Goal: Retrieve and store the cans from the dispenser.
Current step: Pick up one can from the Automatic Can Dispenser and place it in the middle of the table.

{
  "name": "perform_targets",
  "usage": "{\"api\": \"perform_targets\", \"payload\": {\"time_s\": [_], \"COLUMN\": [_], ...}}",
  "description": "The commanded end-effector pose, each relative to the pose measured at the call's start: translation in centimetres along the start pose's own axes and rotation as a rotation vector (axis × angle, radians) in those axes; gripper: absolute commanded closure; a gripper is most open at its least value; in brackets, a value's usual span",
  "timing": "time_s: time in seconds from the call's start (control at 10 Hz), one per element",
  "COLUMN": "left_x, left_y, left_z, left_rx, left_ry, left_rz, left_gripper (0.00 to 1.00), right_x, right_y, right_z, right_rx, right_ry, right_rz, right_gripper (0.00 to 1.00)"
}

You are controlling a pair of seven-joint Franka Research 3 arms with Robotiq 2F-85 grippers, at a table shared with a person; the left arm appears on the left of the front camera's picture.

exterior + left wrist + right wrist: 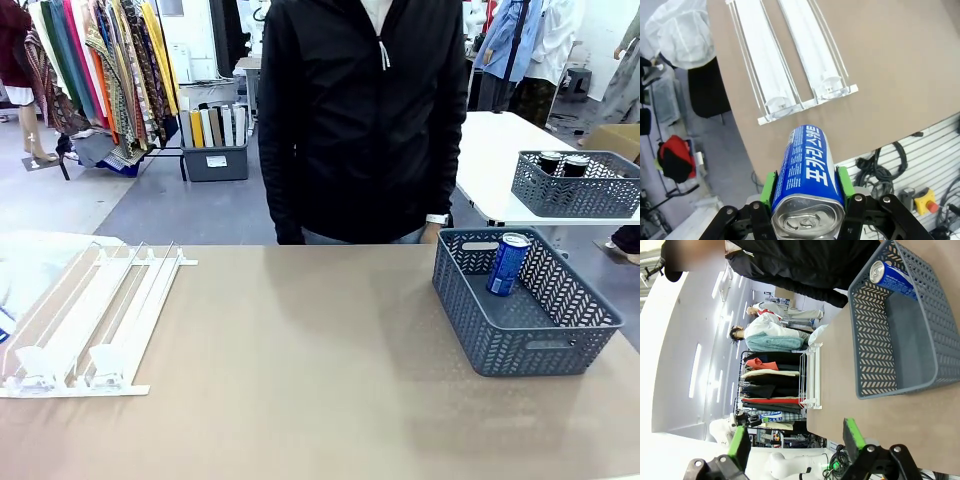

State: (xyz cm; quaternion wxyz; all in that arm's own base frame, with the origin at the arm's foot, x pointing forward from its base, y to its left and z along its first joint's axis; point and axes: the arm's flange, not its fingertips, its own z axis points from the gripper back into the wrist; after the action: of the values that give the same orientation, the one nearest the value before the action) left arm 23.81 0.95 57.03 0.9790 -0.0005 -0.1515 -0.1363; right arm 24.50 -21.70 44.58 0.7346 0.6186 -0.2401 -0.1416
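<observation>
Leaning in the grey basket (530, 330) at right of the front view is a slim blue can (508, 264); the white dispenser (90, 315) lies lower left. Left wrist view: the left gripper (807, 186) pinches a blue-and-white can (807, 180) at bottom centre. Right wrist view: the right gripper (795, 437) stands spread at the bottom.

Dispenser (95, 310): flat white plastic rack of long parallel rails, lying on the tan table at its left side, small clear stops at the near end; lanes hold no cans. From the left wrist view the dispenser (790, 60) lies flat below, well apart from the held can.

Cans: one blue-and-white can (807, 182), silver top toward the camera, white script along its side, clamped between the green pads of the left gripper (807, 187) above the table edge. A second blue can (508, 264) stands tilted against the far wall inside the grey lattice basket (520, 345), silver top up (892, 277)
</observation>
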Motion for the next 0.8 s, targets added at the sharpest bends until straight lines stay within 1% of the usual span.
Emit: {"api": "perform_targets", "payload": {"time_s": [0.0, 0.4, 0.5, 0.6, 0.7], "left_x": [0.0, 0.2, 1.6, 4.6, 8.2], "left_y": [-0.7, -0.5, -2.4, -6.0, -10.4], "left_z": [0.3, -0.2, -0.2, -0.5, -1.6], "left_rx": [0.011, 0.003, -0.06, -0.088, -0.081], "left_ry": [-0.001, 0.008, -0.041, -0.091, -0.11], "left_rz": [-0.035, -0.019, -0.022, -0.014, -0.047], "left_gripper": [1.0, 1.0, 1.0, 1.0, 1.0], "right_x": [0.1, 0.1, 0.1, 0.1, 0.1], "right_y": [0.1, 0.1, 0.1, 0.1, 0.1], "right_z": [0.1, 0.1, 0.1, 0.1, 0.1], "right_rx": [0.014, 0.014, 0.014, 0.014, 0.014], "right_ry": [-0.003, -0.003, -0.003, -0.003, -0.003], "right_rz": [0.026, 0.026, 0.026, 0.026, 0.026], "right_gripper": [0.0, 0.0, 0.0, 0.0, 0.0]}}
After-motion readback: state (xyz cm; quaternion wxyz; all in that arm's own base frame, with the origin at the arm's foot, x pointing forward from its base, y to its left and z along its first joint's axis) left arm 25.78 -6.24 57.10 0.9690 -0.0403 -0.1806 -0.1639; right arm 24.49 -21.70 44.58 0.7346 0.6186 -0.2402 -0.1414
